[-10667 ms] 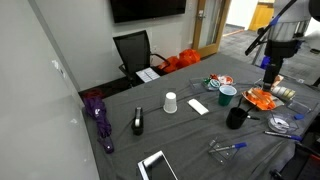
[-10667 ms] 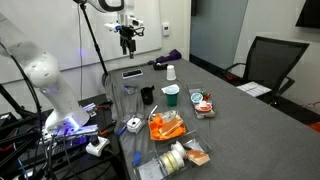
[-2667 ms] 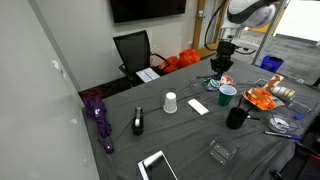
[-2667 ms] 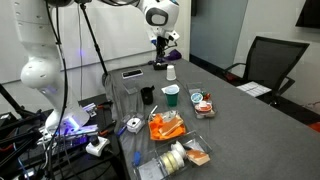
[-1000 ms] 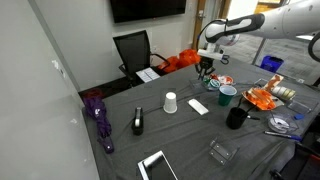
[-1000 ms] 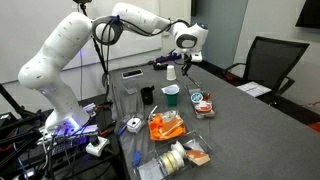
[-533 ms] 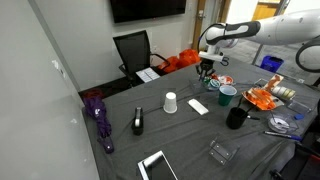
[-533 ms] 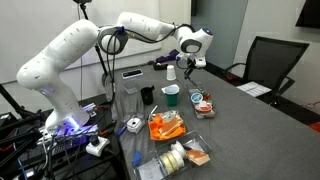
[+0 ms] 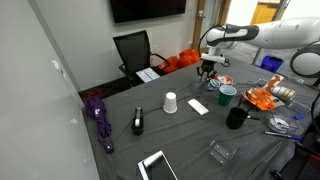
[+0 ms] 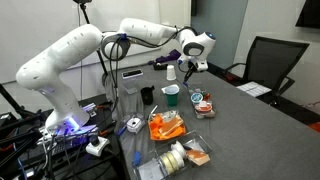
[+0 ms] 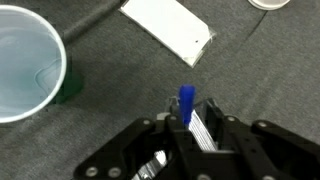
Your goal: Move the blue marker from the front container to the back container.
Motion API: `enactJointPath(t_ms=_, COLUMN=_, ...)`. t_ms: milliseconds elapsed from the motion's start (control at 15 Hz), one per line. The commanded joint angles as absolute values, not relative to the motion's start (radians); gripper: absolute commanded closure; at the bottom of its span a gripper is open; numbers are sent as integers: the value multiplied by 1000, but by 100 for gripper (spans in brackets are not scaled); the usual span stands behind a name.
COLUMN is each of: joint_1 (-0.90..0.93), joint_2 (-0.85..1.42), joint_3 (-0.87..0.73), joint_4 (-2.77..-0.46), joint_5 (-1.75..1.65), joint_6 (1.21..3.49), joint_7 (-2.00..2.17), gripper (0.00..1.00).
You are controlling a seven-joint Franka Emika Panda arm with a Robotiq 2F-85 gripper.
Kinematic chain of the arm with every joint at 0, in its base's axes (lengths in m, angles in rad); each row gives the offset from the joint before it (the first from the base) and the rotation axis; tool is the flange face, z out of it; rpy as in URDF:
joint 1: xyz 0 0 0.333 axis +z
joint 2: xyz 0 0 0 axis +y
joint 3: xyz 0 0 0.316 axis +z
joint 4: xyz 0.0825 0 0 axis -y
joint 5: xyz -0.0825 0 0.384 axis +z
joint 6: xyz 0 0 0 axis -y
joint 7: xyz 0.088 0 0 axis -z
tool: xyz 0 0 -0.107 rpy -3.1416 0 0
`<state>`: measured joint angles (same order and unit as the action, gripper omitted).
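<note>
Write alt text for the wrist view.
The gripper, at the bottom of the frame, is letting go of a blue marker between its fingers over a grey table. A green mug, seen from above, sits at the left edge, and a white card lies at the top.

The slim blue marker (image 11: 186, 100) is loose between the opening fingers, tip poking out above the bench. The clear, low tray (image 9: 220, 152) sits near the bench's front edge.

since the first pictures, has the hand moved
Yes: the hand has swung from near the orange tray past the green mug, toward the chair.
</note>
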<state>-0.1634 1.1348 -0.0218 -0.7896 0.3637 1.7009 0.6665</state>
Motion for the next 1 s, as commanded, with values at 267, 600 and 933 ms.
enactJointPath(t_ms=267, joint_1=-144, joint_2=1078, joint_3=-28, joint_4=-775, joint_5=306, joint_6=1615, joint_7=518, gripper=8)
enactJointPath(t_ms=600, joint_1=-112, joint_2=988, joint_3=-35, joint_4=-813, joint_5=211, joint_6=1633, joint_7=422, gripper=0)
enactJointPath(t_ms=933, joint_1=-93, joint_2=918, joint_3=-30, joint_4=-851, joint_5=168, joint_6=1651, joint_7=332, gripper=0)
